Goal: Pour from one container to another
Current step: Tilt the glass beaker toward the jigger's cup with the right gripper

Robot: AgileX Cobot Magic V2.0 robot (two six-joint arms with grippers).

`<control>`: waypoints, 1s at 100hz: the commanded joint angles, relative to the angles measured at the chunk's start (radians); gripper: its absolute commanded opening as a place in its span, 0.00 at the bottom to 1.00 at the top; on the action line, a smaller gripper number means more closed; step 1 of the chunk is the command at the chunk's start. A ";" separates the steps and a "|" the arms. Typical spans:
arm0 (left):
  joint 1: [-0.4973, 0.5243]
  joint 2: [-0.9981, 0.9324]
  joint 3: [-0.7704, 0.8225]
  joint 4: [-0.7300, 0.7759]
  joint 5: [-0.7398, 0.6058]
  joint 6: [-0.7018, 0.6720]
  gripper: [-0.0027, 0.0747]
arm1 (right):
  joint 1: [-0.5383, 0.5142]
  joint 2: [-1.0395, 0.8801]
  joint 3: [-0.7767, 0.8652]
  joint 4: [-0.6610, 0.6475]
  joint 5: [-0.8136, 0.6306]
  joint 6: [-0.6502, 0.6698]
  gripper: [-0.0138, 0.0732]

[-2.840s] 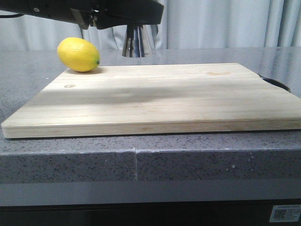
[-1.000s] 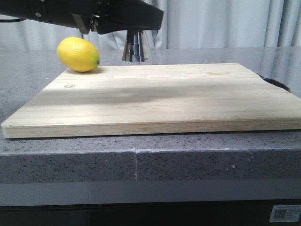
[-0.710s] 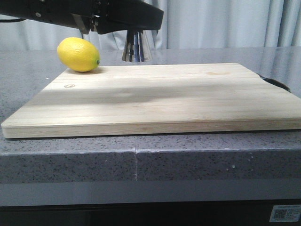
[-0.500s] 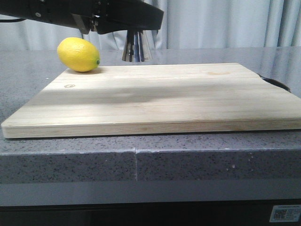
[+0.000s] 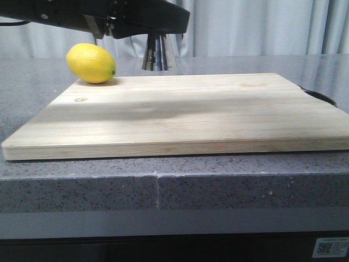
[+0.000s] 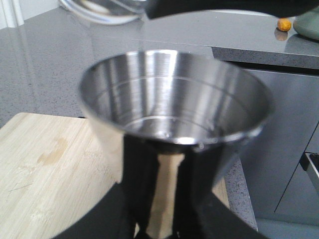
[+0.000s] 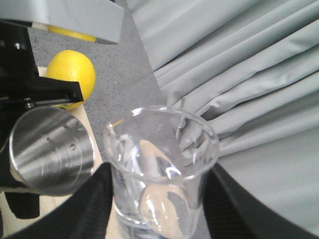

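Above the cutting board's (image 5: 185, 112) far edge: 1 steel jigger (image 6: 174, 119), clamped upright in the left gripper (image 6: 164, 226). 1 glass beaker (image 7: 162, 172), gripped between the right gripper's (image 7: 157, 211) fingers, tipped beside the jigger's mouth. Pour slowly, lip centred over the cup. Lemon (image 5: 91, 63) nearby.

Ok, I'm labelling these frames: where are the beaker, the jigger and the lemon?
beaker (image 7: 162, 174): right wrist view, on its clear glass wall.
jigger (image 6: 169, 99): left wrist view, on the inner wall of its upper cup.
lemon (image 5: 90, 63): front view, on the middle of its yellow skin.
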State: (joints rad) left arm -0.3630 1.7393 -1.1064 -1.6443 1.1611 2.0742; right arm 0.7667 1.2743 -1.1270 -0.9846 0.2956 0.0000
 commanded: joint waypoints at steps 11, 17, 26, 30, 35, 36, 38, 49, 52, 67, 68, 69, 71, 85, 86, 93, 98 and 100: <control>-0.010 -0.040 -0.029 -0.077 0.043 -0.005 0.01 | 0.000 -0.026 -0.038 -0.039 -0.033 0.000 0.40; -0.010 -0.040 -0.029 -0.077 0.043 -0.005 0.01 | 0.000 -0.026 -0.038 -0.041 -0.033 0.000 0.40; -0.010 -0.040 -0.029 -0.077 0.042 -0.005 0.01 | 0.000 -0.026 -0.038 -0.051 -0.033 0.000 0.40; -0.010 -0.040 -0.029 -0.078 0.039 -0.005 0.01 | 0.000 -0.026 -0.038 -0.053 -0.033 0.000 0.40; -0.008 -0.040 -0.029 -0.079 0.035 -0.005 0.01 | 0.000 -0.026 -0.038 -0.054 -0.033 0.000 0.40; -0.008 -0.040 -0.029 -0.079 0.035 -0.005 0.01 | 0.000 -0.026 -0.038 -0.055 -0.033 0.000 0.40; -0.008 -0.040 -0.029 -0.079 0.035 -0.005 0.01 | 0.000 -0.026 -0.038 -0.055 -0.033 0.000 0.40; -0.008 -0.040 -0.029 -0.087 0.022 -0.005 0.01 | 0.000 -0.026 -0.038 -0.055 -0.033 -0.012 0.40; -0.008 -0.040 -0.029 -0.087 0.019 -0.005 0.01 | 0.000 -0.026 -0.038 -0.055 -0.033 -0.014 0.40; -0.008 -0.040 -0.029 -0.087 0.019 -0.005 0.01 | 0.000 -0.026 -0.038 -0.055 -0.033 -0.018 0.40; -0.008 -0.040 -0.029 -0.087 0.019 -0.005 0.01 | 0.000 -0.026 -0.038 -0.055 -0.033 -0.018 0.40; -0.008 -0.040 -0.029 -0.087 0.019 -0.005 0.01 | 0.000 -0.026 -0.038 -0.055 -0.033 -0.018 0.40; -0.008 -0.040 -0.029 -0.087 0.019 -0.005 0.01 | 0.000 -0.026 -0.038 -0.055 -0.033 -0.018 0.40; -0.008 -0.040 -0.029 -0.087 0.019 -0.005 0.01 | 0.000 -0.026 -0.038 -0.055 -0.033 -0.030 0.40; -0.008 -0.040 -0.029 -0.087 0.019 -0.005 0.01 | 0.000 -0.026 -0.038 -0.055 -0.033 -0.030 0.40; -0.008 -0.040 -0.029 -0.087 0.019 -0.005 0.01 | 0.000 -0.023 -0.038 -0.055 -0.033 -0.034 0.40; -0.008 -0.040 -0.029 -0.087 0.019 -0.005 0.01 | 0.000 -0.021 -0.038 -0.055 -0.031 -0.037 0.40; -0.008 -0.040 -0.029 -0.087 0.019 -0.005 0.01 | 0.000 -0.021 -0.038 -0.055 -0.031 -0.042 0.40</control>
State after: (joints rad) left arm -0.3630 1.7393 -1.1064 -1.6525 1.1296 2.0742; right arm 0.7667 1.2759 -1.1270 -1.0072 0.2956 -0.0252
